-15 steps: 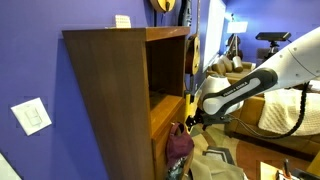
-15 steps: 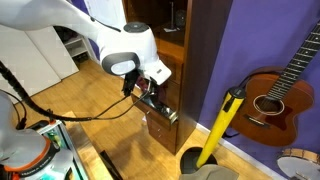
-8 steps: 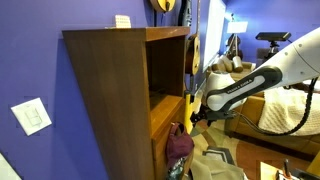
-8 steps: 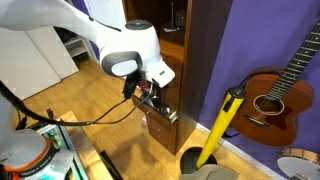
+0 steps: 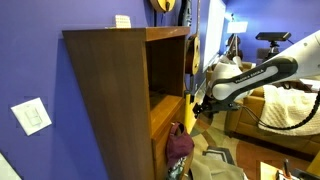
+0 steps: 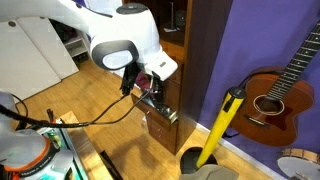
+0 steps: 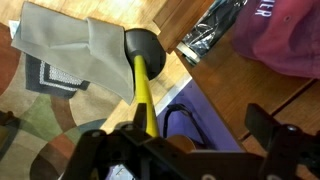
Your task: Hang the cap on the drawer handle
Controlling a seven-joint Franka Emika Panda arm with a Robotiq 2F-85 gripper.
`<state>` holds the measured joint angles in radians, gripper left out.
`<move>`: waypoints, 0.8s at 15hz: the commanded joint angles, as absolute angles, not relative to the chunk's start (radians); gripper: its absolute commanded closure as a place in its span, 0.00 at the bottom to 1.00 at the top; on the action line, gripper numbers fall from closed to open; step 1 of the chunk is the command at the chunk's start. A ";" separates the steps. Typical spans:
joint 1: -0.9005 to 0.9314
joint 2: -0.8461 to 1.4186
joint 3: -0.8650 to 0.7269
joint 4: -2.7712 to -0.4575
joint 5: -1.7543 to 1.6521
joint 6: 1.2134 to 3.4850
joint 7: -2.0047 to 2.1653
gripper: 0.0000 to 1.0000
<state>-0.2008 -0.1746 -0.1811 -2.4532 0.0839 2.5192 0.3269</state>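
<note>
A maroon cap (image 5: 180, 145) hangs at the front of the wooden cabinet (image 5: 115, 90), low down by the drawer. In the wrist view the cap (image 7: 285, 35) lies at the top right beside the shiny plastic bag (image 7: 208, 38). My gripper (image 5: 199, 108) is above and beside the cap, apart from it. In the wrist view my gripper (image 7: 185, 150) is open and empty, with its two dark fingers spread wide. In an exterior view my gripper (image 6: 141, 88) hovers over the drawer (image 6: 160, 120) and partly hides the cap.
A yellow post with a round black base stands near the purple wall next to the drawer, and it shows in the wrist view (image 7: 140, 60). A guitar (image 6: 275, 95) stands on the wall side. A grey cloth (image 7: 70, 50) and a rug lie on the floor.
The arm has lifted and drawn back from the cap. The cap stays by the drawer.
</note>
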 commanded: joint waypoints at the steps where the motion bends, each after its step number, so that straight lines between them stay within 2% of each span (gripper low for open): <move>1: -0.196 -0.283 -0.190 -2.461 0.122 2.448 0.224 0.00; 12: -0.172 -0.486 -0.161 -2.387 0.126 2.167 0.097 0.00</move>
<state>-0.1839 -0.4455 -0.1748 -2.4007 0.1214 2.2324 0.1094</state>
